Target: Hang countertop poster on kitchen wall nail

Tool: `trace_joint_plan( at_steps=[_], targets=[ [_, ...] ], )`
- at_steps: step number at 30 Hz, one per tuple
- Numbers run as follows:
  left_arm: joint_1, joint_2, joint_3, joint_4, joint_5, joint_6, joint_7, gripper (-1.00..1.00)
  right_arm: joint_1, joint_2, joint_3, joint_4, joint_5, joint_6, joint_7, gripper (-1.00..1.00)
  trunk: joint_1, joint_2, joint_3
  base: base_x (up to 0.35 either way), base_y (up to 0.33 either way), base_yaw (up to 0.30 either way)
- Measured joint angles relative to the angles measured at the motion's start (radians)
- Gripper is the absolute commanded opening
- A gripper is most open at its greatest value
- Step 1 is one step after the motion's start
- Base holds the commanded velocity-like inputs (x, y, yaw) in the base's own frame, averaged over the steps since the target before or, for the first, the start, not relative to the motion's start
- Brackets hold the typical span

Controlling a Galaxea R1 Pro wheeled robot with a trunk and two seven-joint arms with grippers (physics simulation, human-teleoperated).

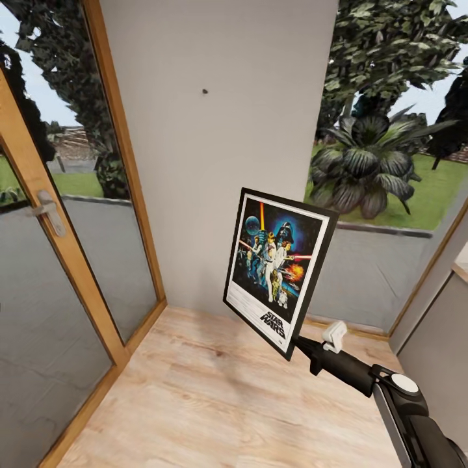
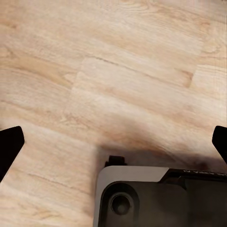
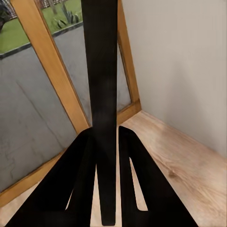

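The poster (image 1: 278, 260), black-framed with dark blue Star Wars artwork, hangs upright and slightly tilted in the air in front of the pale grey wall (image 1: 221, 162). My right gripper (image 1: 300, 346) is shut on its lower right corner. In the right wrist view the poster (image 3: 101, 85) appears edge-on as a black strip between the dark fingers (image 3: 142, 189) of the right gripper (image 3: 106, 156). The wall nail (image 1: 205, 91) is a tiny dark dot high on the wall, above and left of the poster. The left gripper (image 2: 113, 142) is open above the wood floor, holding nothing.
A wood-framed glass door (image 1: 78, 247) with a metal handle (image 1: 49, 211) stands at the left. A window with garden plants (image 1: 383, 162) lies right of the wall. A grey cabinet side (image 1: 442, 331) is at the far right. My base (image 2: 142, 198) sits on the floor.
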Motion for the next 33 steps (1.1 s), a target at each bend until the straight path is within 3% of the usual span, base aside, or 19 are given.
trace_joint_plan(
  at_steps=[19,33],
  targets=[
    [0.0,0.0,0.0,0.0,0.0,0.0,0.0,1.0,0.0,0.0,0.001,0.0,0.0,0.0,0.0,-1.0,0.0,0.0,0.0,0.232,0.285,-0.008],
    [0.0,0.0,0.0,0.0,0.0,0.0,0.0,1.0,0.0,0.0,0.001,0.0,0.0,0.0,0.0,-1.0,0.0,0.0,0.0,0.194,0.297,-0.236]
  ],
)
